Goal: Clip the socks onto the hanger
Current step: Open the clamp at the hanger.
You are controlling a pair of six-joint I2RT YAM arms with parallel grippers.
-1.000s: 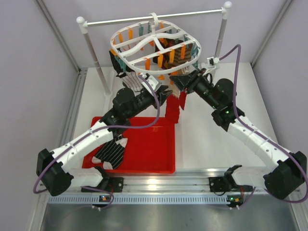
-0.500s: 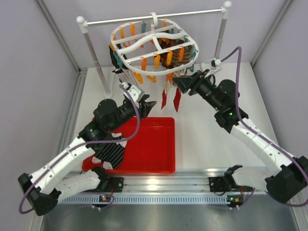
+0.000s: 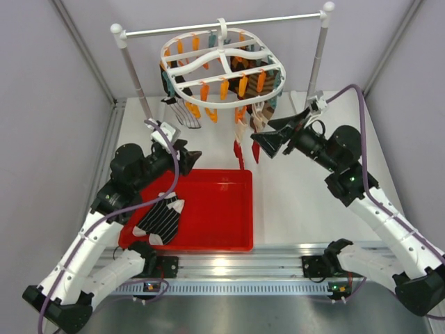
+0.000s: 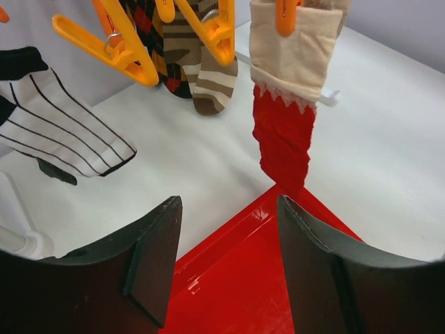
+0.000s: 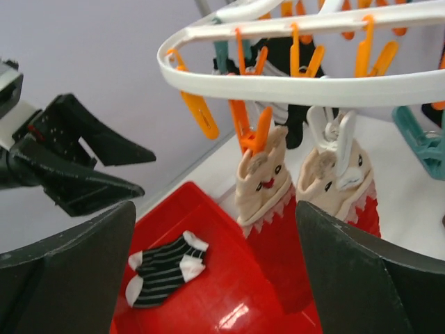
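The white hanger (image 3: 222, 66) hangs from the rod, with several socks clipped under it. Two beige-and-red socks (image 5: 264, 184) (image 5: 342, 182) dangle from an orange clip (image 5: 259, 136) and a white clip at its near side; one of these socks (image 4: 285, 104) shows in the left wrist view. A black striped sock (image 3: 161, 219) lies in the red tray (image 3: 222, 223). My left gripper (image 3: 189, 154) is open and empty over the tray's far left corner. My right gripper (image 3: 263, 132) is open wide and empty, just right of the hanging red socks.
A white rod on two posts (image 3: 133, 69) carries the hanger at the back. A striped black-and-white sock (image 4: 62, 125) and a brown striped sock (image 4: 208, 76) hang near orange clips (image 4: 118, 49). Grey walls close in on both sides.
Both grippers have opened and left the red sock hanging from its clip. The left arm has drawn back to the left and nearer; the right gripper has backed off to the right.
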